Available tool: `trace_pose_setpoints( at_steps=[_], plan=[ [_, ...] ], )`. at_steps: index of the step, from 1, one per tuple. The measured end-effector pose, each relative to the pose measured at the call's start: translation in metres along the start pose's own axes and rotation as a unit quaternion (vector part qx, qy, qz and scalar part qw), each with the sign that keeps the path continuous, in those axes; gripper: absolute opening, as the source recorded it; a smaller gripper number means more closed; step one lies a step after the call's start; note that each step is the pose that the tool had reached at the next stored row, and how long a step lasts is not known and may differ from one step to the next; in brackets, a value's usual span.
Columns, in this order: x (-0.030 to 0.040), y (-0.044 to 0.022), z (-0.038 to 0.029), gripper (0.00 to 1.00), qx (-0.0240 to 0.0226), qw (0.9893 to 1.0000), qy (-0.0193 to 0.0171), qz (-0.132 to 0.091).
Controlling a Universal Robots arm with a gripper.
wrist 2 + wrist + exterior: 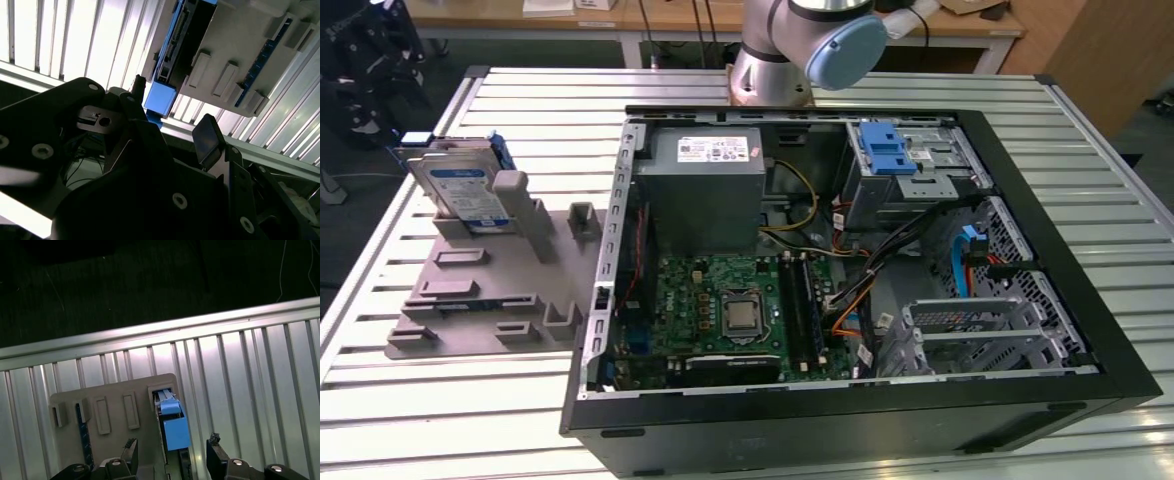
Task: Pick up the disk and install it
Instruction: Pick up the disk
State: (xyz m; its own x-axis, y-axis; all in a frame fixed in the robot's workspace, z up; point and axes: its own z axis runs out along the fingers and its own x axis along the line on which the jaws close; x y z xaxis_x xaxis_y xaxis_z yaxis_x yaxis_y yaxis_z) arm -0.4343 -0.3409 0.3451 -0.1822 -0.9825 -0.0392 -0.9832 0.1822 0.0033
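The disk [460, 190] stands on edge in a grey holder [480, 290] on the slatted table, at the exterior view's left; its white-and-blue label faces the camera and a blue bracket frames it. In the first wrist view my gripper [172, 442] is open, its two dark fingertips [215, 440] on either side of the disk's blue bracket end [174, 427], apart from it. The second wrist view shows the same blue end of the disk [160, 99] just beyond the gripper [172, 112], between a thin fingertip and a dark pad [206, 137].
An open computer case [1067, 300] lies beside the holder, with a green motherboard [720, 315], a grey power-supply box [700, 190] and a metal drive cage with a blue latch [887, 155]. The arm's base [774, 60] stands behind the case. Table edge [150, 335] runs near the holder.
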Motion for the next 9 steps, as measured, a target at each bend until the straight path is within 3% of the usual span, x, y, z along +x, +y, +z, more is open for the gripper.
trace_pose_setpoints(
  at_steps=[9],
  plan=[
    [0.0004, 0.0013, 0.0074, 0.65, -0.0003, 1.0, 0.0002, -0.007]
  ],
)
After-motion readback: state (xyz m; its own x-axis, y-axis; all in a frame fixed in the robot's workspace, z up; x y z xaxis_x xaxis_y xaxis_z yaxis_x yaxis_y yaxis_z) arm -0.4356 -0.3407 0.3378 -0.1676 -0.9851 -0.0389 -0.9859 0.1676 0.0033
